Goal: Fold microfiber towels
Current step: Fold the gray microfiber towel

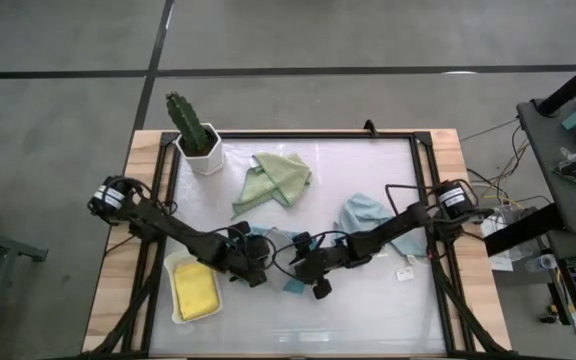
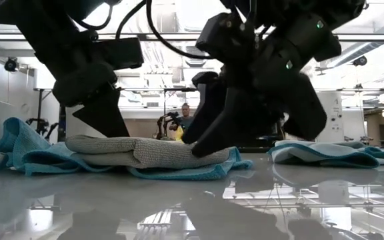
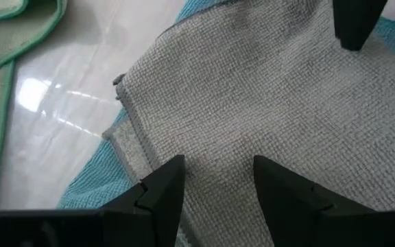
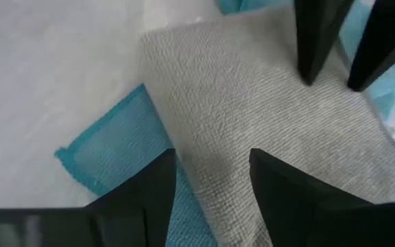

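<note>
The grey towel lay on the teal towel in the middle of the table. The left gripper and right gripper both pressed down on the grey towel, fingers apart. The yellow towel sat in the tray.

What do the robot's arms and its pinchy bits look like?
Both arms are dark, nearly black, built from thin jointed segments. A round silver-faced motor sits at each shoulder. Black cables loop along them and between the wrists. The left tool and the right tool each end in two flat, wedge-shaped black fingers with a gap between them. Small light markings show on the arms.
</note>
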`<action>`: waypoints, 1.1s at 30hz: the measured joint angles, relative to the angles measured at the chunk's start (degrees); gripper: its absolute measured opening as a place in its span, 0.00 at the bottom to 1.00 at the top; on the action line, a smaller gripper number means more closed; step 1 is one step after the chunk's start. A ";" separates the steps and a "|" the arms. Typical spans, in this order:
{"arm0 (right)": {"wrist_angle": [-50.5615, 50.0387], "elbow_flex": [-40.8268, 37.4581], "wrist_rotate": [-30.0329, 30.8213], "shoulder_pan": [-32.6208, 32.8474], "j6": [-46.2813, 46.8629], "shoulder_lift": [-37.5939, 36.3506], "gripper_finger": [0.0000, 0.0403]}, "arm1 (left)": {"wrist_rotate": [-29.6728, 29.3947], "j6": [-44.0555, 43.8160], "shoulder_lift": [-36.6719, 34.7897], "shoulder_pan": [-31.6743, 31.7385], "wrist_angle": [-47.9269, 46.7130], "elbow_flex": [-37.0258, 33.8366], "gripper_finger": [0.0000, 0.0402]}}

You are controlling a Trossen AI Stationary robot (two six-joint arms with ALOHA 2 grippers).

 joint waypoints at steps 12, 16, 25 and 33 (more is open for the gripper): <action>2.11 0.37 2.65 -0.02 0.00 2.48 0.30 | -0.31 0.07 0.00 0.17 1.89 -0.79 0.40; 2.22 0.37 2.65 -0.02 -1.48 2.45 0.14 | -0.44 0.07 0.17 0.18 3.27 -1.43 0.40; -4.94 3.58 2.84 1.55 -4.05 0.91 0.03 | -4.71 1.37 2.32 0.28 7.05 -2.85 0.40; -28.86 13.59 -3.37 2.27 0.14 -0.21 0.03 | -0.68 9.12 4.32 0.13 17.62 -2.77 0.40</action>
